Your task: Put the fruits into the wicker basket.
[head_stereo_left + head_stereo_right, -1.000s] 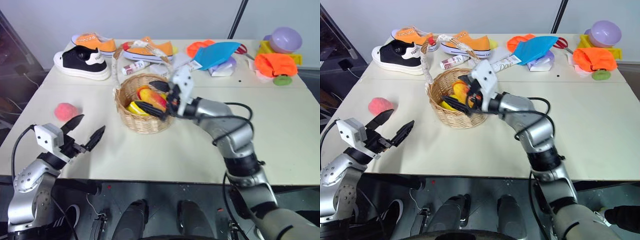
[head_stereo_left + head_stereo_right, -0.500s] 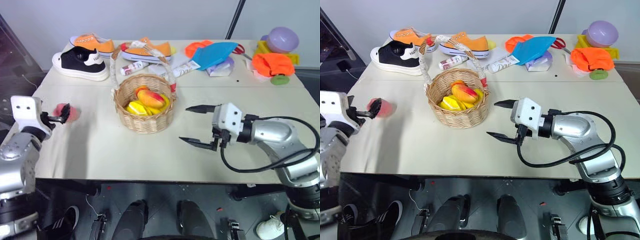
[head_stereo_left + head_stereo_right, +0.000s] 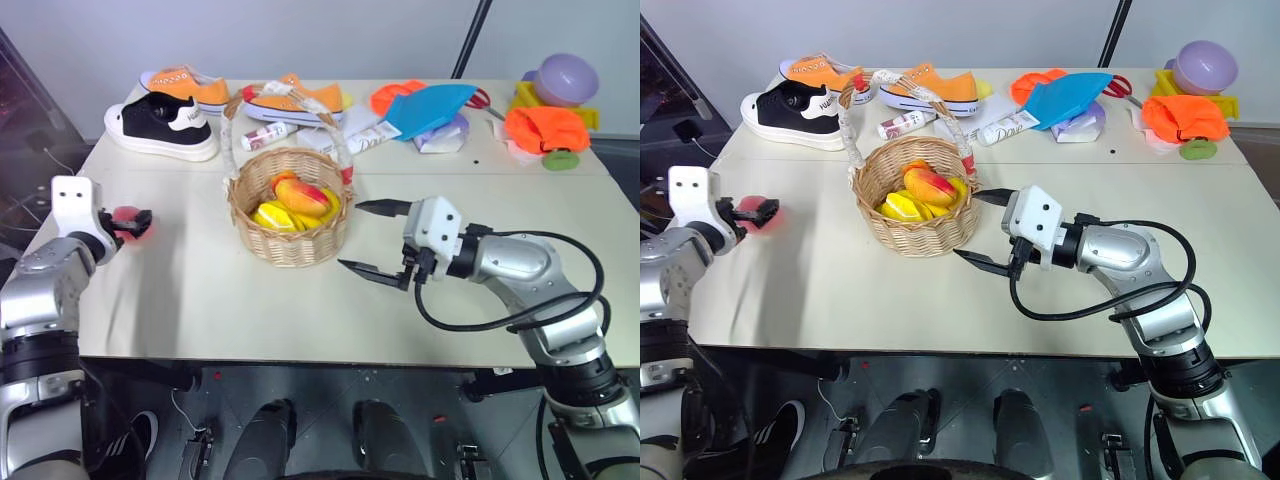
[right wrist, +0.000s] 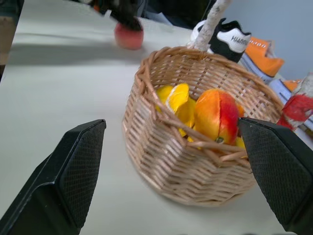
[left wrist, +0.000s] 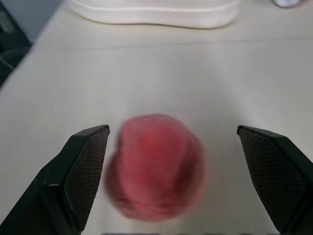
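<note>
Left pincer (image 5: 171, 181) open round peach (image 5: 155, 166), mango (image 4: 216, 114) in basket (image 4: 166, 171)

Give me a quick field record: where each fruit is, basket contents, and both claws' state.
peach: on the table, between the open fingers of the left claw, not gripped
mango: inside the wicker basket, on yellow pieces
right claw: open, empty, beside the basket
left to do: peach into basket
</note>
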Tool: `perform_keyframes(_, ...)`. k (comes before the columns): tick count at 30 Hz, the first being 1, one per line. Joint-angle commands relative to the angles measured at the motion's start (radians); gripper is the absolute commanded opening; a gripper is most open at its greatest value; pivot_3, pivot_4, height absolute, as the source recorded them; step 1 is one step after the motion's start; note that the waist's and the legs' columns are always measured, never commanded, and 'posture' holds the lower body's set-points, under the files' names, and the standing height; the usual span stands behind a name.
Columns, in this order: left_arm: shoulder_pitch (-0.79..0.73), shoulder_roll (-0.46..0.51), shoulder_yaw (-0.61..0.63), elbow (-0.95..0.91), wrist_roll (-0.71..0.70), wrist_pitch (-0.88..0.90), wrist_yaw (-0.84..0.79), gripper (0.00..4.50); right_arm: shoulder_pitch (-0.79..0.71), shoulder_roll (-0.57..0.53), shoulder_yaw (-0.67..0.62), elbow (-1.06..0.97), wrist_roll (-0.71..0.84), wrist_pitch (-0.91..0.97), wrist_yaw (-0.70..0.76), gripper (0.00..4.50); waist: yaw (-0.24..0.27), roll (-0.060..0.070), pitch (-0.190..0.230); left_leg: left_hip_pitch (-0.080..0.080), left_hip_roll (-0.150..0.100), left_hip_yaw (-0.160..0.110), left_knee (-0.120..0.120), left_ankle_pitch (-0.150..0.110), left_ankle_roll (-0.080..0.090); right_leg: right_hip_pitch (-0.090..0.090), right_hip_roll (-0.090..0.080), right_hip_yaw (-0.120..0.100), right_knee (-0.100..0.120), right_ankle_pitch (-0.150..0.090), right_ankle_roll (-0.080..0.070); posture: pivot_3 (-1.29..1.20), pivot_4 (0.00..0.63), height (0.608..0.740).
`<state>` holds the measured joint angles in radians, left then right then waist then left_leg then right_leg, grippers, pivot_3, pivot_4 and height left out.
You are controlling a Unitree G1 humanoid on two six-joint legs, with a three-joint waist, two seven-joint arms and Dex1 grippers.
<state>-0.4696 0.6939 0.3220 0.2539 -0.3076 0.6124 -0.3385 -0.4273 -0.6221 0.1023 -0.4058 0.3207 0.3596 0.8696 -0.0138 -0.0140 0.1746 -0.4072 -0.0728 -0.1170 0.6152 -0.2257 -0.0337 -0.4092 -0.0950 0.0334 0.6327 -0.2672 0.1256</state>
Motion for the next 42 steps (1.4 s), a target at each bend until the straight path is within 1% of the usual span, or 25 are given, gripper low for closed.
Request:
perform_keyframes(1,-0.037,0.014,-0.017,0.042,0.038,-0.028,-0.003,4.50,-0.017,0.012,-0.027,-0.017,0.028,0.008,-0.011,4.49,0.001,0.000,0.000,0.000,0.000,0.000,0.000,0.000,0.000,0.000,0.000,0.000,0.000,0.000,0.000,0.00,0.150,0.740)
perform_keyframes(5,-0.058,0.014,-0.051,0.098,0.079,-0.057,-0.003,4.50,-0.022,0.015,-0.028,-0.015,0.024,0.009,-0.017,4.49,0.001,0.000,0.000,0.000,-0.001,0.000,0.000,0.000,0.000,0.000,0.000,0.000,0.000,0.000,0.000,0.00,0.150,0.740)
perform_keyframes(10,-0.066,0.017,-0.049,0.137,0.106,-0.080,0.005,4.50,-0.016,0.010,-0.028,-0.014,0.019,0.006,-0.019,4.49,0.002,0.000,0.000,0.000,-0.001,0.000,0.000,0.000,0.000,0.000,0.000,0.000,0.001,0.000,0.000,0.00,0.150,0.740)
perform_keyframes(18,-0.061,-0.013,-0.057,0.175,0.111,-0.101,-0.005,4.50,-0.022,0.017,-0.019,-0.010,0.011,0.000,-0.026,4.49,0.003,0.000,0.000,0.000,-0.001,0.000,0.001,0.000,0.000,0.000,-0.001,0.000,0.001,0.000,0.000,0.00,0.150,0.740)
perform_keyframes(21,-0.060,-0.017,-0.047,0.188,0.111,-0.111,0.005,3.71,-0.022,0.017,-0.018,-0.007,0.007,-0.005,-0.026,4.50,0.003,-0.001,0.000,0.000,-0.001,0.000,0.001,0.000,0.000,0.000,-0.001,0.000,0.001,0.000,0.000,0.00,0.150,0.740)
perform_keyframes(22,-0.061,-0.019,-0.042,0.190,0.105,-0.113,0.002,3.24,-0.023,0.017,-0.019,-0.005,0.006,-0.007,-0.026,4.50,0.003,-0.001,-0.001,0.000,-0.001,0.000,0.001,0.000,0.000,0.000,-0.001,0.000,0.001,0.000,0.000,0.00,0.150,0.740)
perform_keyframes(23,-0.060,-0.015,-0.047,0.189,0.115,-0.117,0.007,3.08,-0.023,0.016,-0.019,-0.003,0.005,-0.008,-0.025,4.50,0.002,-0.001,-0.001,0.000,-0.001,0.000,0.001,0.000,0.000,0.000,-0.001,0.000,0.002,0.000,0.000,0.00,0.150,0.740)
perform_keyframes(25,-0.054,-0.010,-0.050,0.174,0.112,-0.115,-0.004,3.02,-0.025,0.016,-0.018,0.000,0.003,-0.011,-0.025,4.50,0.002,-0.001,-0.001,0.000,-0.001,0.000,0.001,0.000,0.000,0.000,-0.001,0.000,0.002,0.000,0.000,0.00,0.150,0.740)
perform_keyframes(29,-0.024,-0.011,-0.013,0.105,0.097,-0.131,0.017,3.02,-0.026,0.020,-0.017,0.004,-0.001,-0.017,-0.029,4.50,0.002,-0.001,-0.001,0.000,-0.001,0.000,0.002,0.000,0.000,0.000,-0.001,0.000,0.002,0.000,0.000,0.00,0.150,0.740)
perform_keyframes(32,0.020,-0.030,0.046,-0.074,-0.039,-0.079,-0.075,3.02,-0.014,0.018,-0.047,0.003,0.018,-0.011,-0.036,4.50,0.000,-0.001,-0.001,0.000,-0.001,0.000,0.002,0.000,0.000,0.000,-0.001,0.000,0.003,0.000,0.000,0.00,0.150,0.740)
perform_keyframes(34,0.071,-0.025,0.062,-0.229,-0.127,-0.038,-0.156,3.02,-0.006,0.027,-0.102,0.006,0.067,0.020,-0.057,4.50,0.000,-0.001,-0.001,0.000,-0.001,0.000,0.002,0.000,0.000,-0.001,-0.001,0.000,0.003,0.000,0.000,0.00,0.150,0.740)
perform_keyframes(35,0.094,-0.015,0.071,-0.323,-0.199,0.008,-0.206,3.02,0.006,0.029,-0.129,0.009,0.088,0.029,-0.064,4.50,0.001,-0.001,-0.001,0.000,-0.001,0.000,0.002,0.000,0.000,-0.001,-0.001,0.001,0.003,0.000,0.000,0.00,0.150,0.740)
perform_keyframes(37,0.109,0.001,0.069,-0.448,-0.277,0.066,-0.251,3.02,0.031,0.021,-0.157,0.018,0.100,0.030,-0.064,4.50,0.004,-0.001,-0.001,0.000,-0.001,0.000,0.002,0.000,0.000,0.000,-0.002,0.001,0.002,0.000,0.000,0.00,0.150,0.740)
perform_keyframes(38,0.100,-0.002,0.069,-0.479,-0.305,0.095,-0.247,3.02,0.042,0.016,-0.162,0.022,0.094,0.025,-0.065,4.50,0.005,-0.002,-0.001,-0.001,-0.001,0.000,0.002,0.000,0.000,0.000,-0.002,0.001,0.002,0.000,0.000,0.00,0.150,0.740)
perform_keyframes(39,0.063,-0.020,0.039,-0.502,-0.321,0.125,-0.229,3.02,0.049,0.019,-0.171,0.036,0.087,0.016,-0.075,4.50,0.004,-0.001,-0.001,0.000,-0.001,0.000,0.002,0.000,0.000,0.000,-0.002,0.001,0.002,0.000,0.000,0.00,0.150,0.740)
perform_keyframes(42,-0.041,-0.114,-0.045,-0.543,-0.402,0.223,-0.185,3.02,0.055,0.023,-0.183,0.086,0.050,-0.030,-0.098,4.50,0.006,-0.001,-0.001,0.001,-0.001,0.000,0.004,0.000,-0.001,0.002,-0.001,0.000,0.003,0.001,0.000,0.00,0.150,0.740)
